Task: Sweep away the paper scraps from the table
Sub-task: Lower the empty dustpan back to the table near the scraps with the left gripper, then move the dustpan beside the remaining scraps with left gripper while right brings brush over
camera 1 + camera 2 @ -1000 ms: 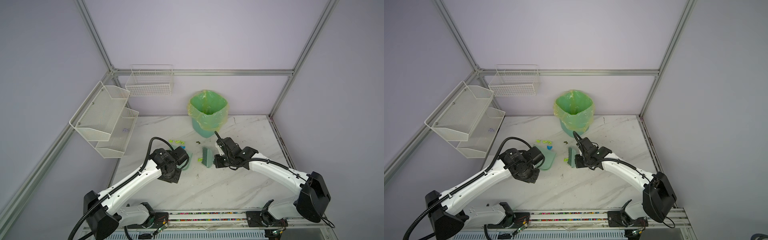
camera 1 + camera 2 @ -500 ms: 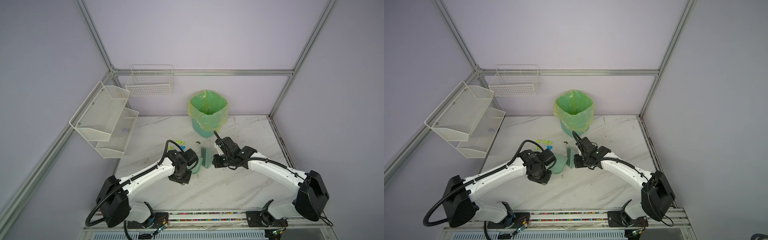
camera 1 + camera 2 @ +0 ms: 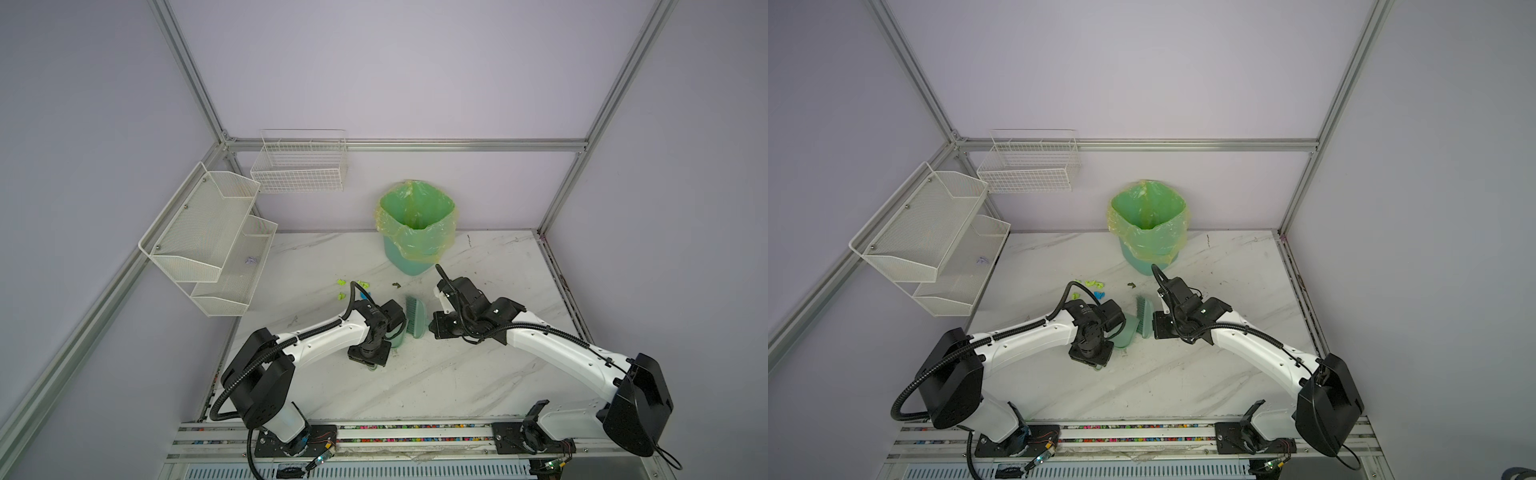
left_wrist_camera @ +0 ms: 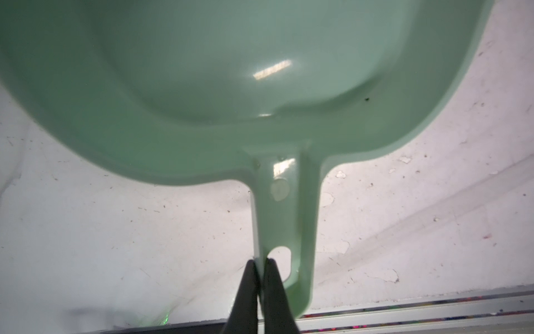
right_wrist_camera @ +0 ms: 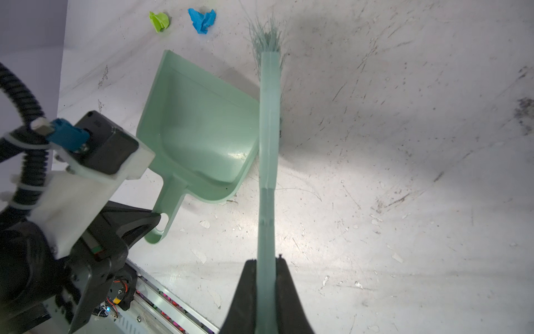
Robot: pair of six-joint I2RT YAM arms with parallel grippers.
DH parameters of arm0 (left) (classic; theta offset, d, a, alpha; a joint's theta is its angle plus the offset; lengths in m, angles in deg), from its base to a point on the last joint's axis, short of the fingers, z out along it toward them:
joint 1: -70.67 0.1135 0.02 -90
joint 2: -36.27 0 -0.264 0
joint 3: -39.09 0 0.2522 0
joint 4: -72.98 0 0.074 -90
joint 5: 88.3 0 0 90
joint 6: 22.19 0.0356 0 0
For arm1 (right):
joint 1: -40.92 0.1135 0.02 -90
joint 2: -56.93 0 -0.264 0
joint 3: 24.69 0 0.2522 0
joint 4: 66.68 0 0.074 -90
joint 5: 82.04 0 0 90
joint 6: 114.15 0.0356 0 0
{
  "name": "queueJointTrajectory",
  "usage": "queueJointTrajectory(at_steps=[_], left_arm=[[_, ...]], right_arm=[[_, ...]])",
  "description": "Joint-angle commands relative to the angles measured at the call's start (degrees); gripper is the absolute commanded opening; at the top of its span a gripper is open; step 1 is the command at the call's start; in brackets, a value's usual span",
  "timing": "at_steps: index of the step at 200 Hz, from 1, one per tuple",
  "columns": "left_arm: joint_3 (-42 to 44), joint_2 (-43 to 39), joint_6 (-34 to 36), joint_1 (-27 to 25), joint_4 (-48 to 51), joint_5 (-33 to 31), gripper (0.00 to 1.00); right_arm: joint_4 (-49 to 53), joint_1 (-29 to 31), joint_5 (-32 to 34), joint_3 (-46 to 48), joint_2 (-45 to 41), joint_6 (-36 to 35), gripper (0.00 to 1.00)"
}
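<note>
Two white-and-black arms meet at the middle of the scuffed, marble-veined surface (image 3: 457,382). The left arm (image 3: 320,338) stretches low from the near rail with its wrist bent down. The left fingers (image 4: 247,292) are pinched tight on the handle edge of a pale green dustpan (image 5: 196,136), beside the hanging hole. The right arm (image 3: 552,349) reaches in from the opposite side. The right fingers (image 5: 248,289) are clamped on the handle of a matching brush (image 5: 268,130), which lies just beside the dustpan's side wall, bristles toward the pan.

Lilac walls framed in aluminium enclose the cell. A bag-lined bin (image 3: 415,224) stands at the back of the surface. A two-tier mesh shelf (image 3: 208,232) and a wire basket (image 3: 299,166) hang near the left corner.

The paper scraps (image 3: 340,282) lie on the surface beyond the dustpan's open mouth, apart from it, between shelf and bin. In a top view, three yellow-green scraps and at least one blue can be counted. There is one dustpan, one brush and one bin.
</note>
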Motion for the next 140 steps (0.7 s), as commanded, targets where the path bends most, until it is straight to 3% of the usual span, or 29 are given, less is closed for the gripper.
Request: queueJointTrajectory(at_steps=[1,61,140], left_arm=[[-0.21,-0.06,-0.11,0.18,-0.54,-1.33,0.00],[-0.88,-0.54,0.12,0.89,-0.02,-2.34,0.00],[-6.88,-7.13,-0.33,1.04,5.67,-2.65,0.00]], right_arm=[[0.03,-0.30,-1.21,1.64,-2.58,0.66,0.00],[3.04,-0.29,0.79,3.77,-6.51,1.87,0.00],[8.04,-0.38,4.85,-8.38,-3.13,-0.63,0.00]])
